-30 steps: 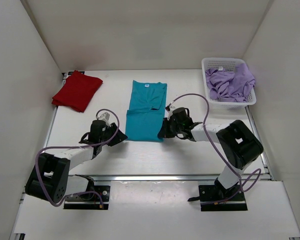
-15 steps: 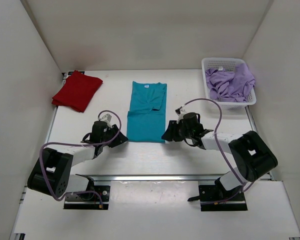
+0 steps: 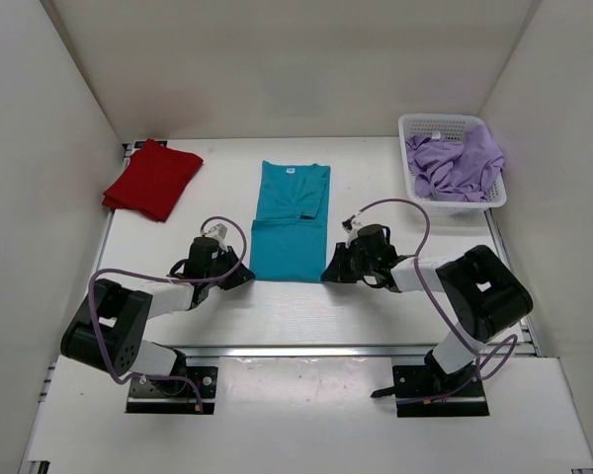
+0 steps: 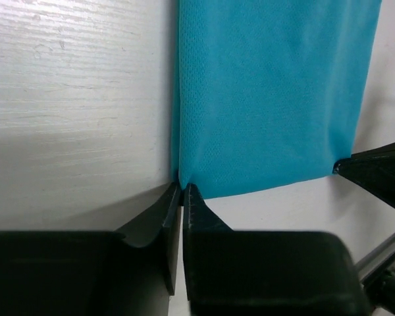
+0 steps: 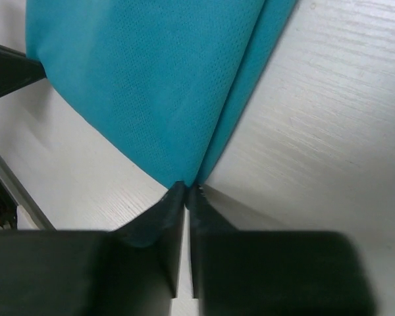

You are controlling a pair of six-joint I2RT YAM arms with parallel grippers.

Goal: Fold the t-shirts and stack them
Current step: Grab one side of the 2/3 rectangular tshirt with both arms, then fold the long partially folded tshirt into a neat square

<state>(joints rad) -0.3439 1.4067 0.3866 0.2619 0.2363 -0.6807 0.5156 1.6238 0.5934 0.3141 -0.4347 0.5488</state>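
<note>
You'll see the teal shirt [image 3: 289,222] flat on the middle of the table [image 3: 395,306]. The basket [image 3: 445,122] far right holds the crumpled lavender shirt [image 3: 455,163]. The red shirt [image 3: 152,179] lies folded far left. Your left gripper [image 4: 182,187] and right gripper [image 5: 186,187] each pinch a near corner of the teal shirt.

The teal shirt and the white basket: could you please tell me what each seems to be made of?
The teal shirt looks like a fine knit, probably synthetic: matte, with tiny regular pinholes showing in both wrist views, and soft folds. The basket looks like white moulded plastic: stiff walls pierced with a regular grid of small holes, smooth rim.
</note>
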